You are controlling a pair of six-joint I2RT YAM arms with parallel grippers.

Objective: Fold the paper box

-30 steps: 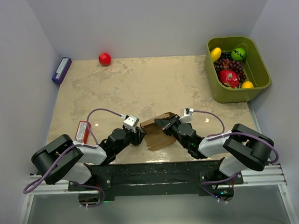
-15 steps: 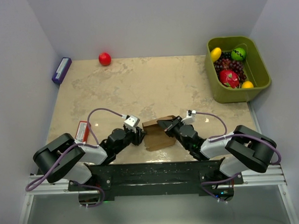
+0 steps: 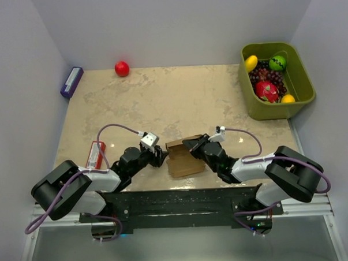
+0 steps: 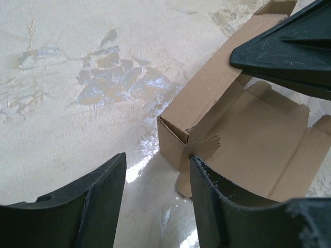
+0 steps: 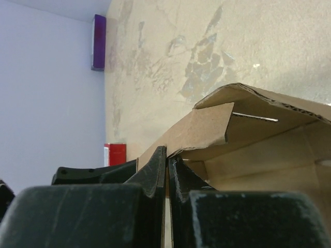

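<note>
The paper box (image 3: 184,158) is a brown cardboard blank, partly raised, lying at the near middle of the table between both grippers. My left gripper (image 3: 161,159) is open just left of it. In the left wrist view (image 4: 158,170) its right fingertip (image 4: 199,168) is against the box's folded corner (image 4: 178,137), and nothing is between the jaws. My right gripper (image 3: 192,146) is shut on a thin side panel of the box, which shows in the right wrist view (image 5: 167,155). An upper flap (image 5: 207,126) stands up above the fingers there.
A green bin (image 3: 304,93) of fruit stands at the back right. A red ball (image 3: 121,68) and a purple-blue box (image 3: 71,82) lie at the back left. A red packet (image 3: 95,154) lies beside the left arm.
My left arm has hardly moved, and its gripper has opened wider, with its right fingertip against the box's folded corner. The box has turned slightly and lies squarer. My right gripper keeps hold of the panel.
</note>
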